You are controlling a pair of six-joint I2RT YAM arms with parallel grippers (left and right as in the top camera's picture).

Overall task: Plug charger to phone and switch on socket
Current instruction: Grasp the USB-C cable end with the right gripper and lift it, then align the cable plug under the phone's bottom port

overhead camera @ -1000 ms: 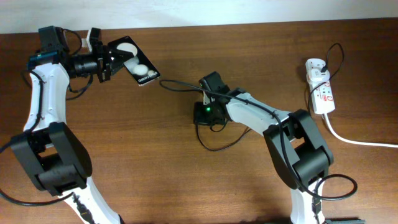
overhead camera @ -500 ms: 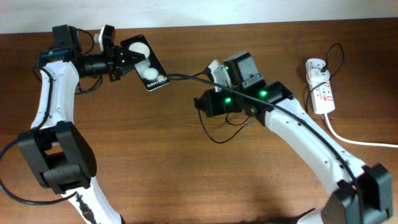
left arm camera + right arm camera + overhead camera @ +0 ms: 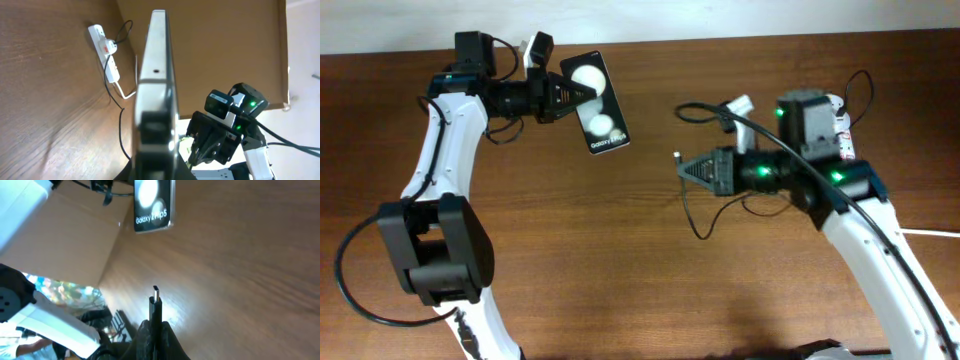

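Phone (image 3: 597, 115) is clamped in the left gripper (image 3: 565, 93) above the table. Its long axis runs 11-to-5 o'clock, lettered end at 5. The right gripper (image 3: 692, 170) pinches the charger (image 3: 677, 157) plug. The phone lies at its 10 o'clock, apart.

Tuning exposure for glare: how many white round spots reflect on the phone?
2: one spot near the gripped end of the phone, the other toward the lettering. None seems hidden.
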